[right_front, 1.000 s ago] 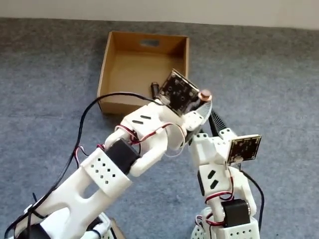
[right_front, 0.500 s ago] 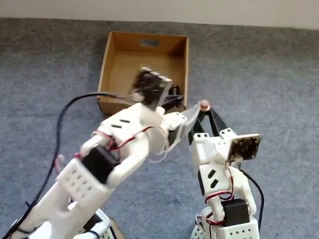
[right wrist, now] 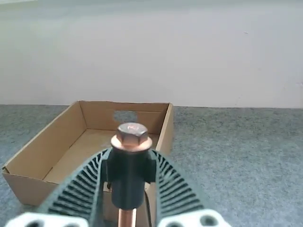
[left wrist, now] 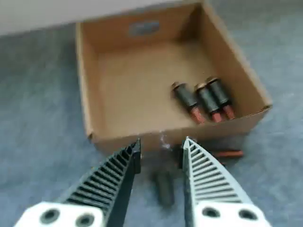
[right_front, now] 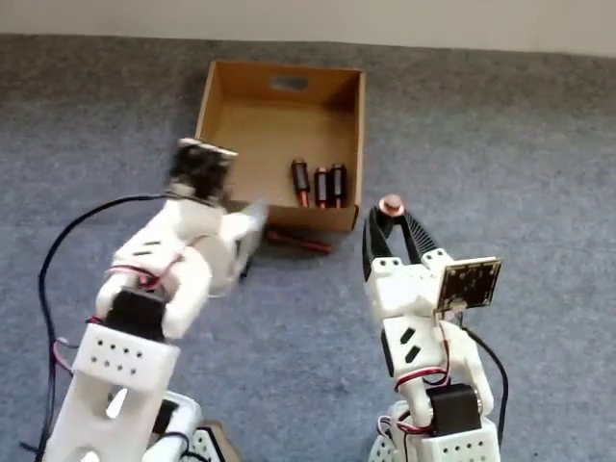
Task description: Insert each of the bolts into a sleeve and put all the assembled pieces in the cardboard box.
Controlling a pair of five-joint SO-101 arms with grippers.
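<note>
A: Status of the cardboard box (right_front: 204, 135)?
B: Open-topped, resting on carpet. 3 assembled pieces (left wrist: 207, 100) lie side by side on its floor by the front wall, threaded ends toward that wall.
A: Outside it?
B: 1 bare bolt (right_front: 299, 242) flat just outside the front wall, 1 dark sleeve (left wrist: 164, 187) near it. 1 sleeved bolt (right wrist: 128, 175) is clamped in the right gripper (right wrist: 130, 158), copper head protruding at the fingertips.

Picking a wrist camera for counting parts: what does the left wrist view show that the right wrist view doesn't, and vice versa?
Left wrist view: the open left gripper, three assembled pieces in the cardboard box, a loose sleeve and a bolt on the carpet outside it. Right wrist view: the right gripper shut on a sleeved bolt, a pale wall behind. Both: the box and carpet.
</note>
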